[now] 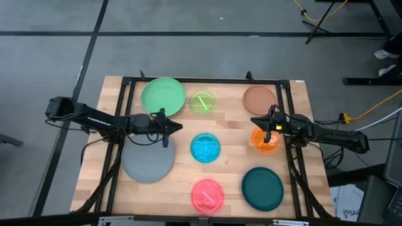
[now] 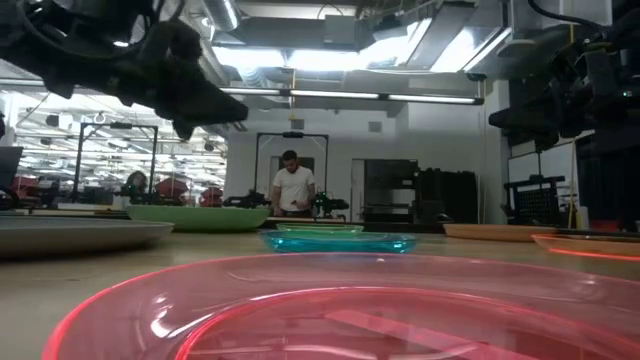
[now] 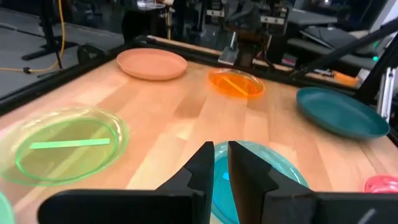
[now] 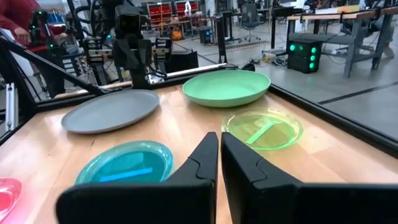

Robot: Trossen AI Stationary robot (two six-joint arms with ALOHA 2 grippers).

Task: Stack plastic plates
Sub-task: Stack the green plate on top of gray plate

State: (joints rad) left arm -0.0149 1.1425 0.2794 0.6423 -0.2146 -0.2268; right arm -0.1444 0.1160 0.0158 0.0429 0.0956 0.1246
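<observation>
Eight plates lie singly, flat on the wooden table. The larger ones are light green point(image 1: 163, 96), brown point(image 1: 259, 99), grey point(image 1: 149, 160) and dark teal point(image 1: 263, 188). The smaller clear ones are lime point(image 1: 202, 102), blue point(image 1: 205, 148), orange point(image 1: 266, 139) and pink point(image 1: 208, 194). My left gripper point(image 1: 180, 127) is shut and empty. It hangs above the table between the light green, grey and blue plates. My right gripper point(image 1: 254, 120) is shut and empty. It hangs above the table between the brown and orange plates. Its own view point(image 4: 219, 155) shows the fingers closed.
A black frame rail point(image 1: 201, 80) runs round the table's far and side edges. Bare wood shows in the middle between the lime and blue plates. A person point(image 2: 293, 186) stands in the room far behind the table.
</observation>
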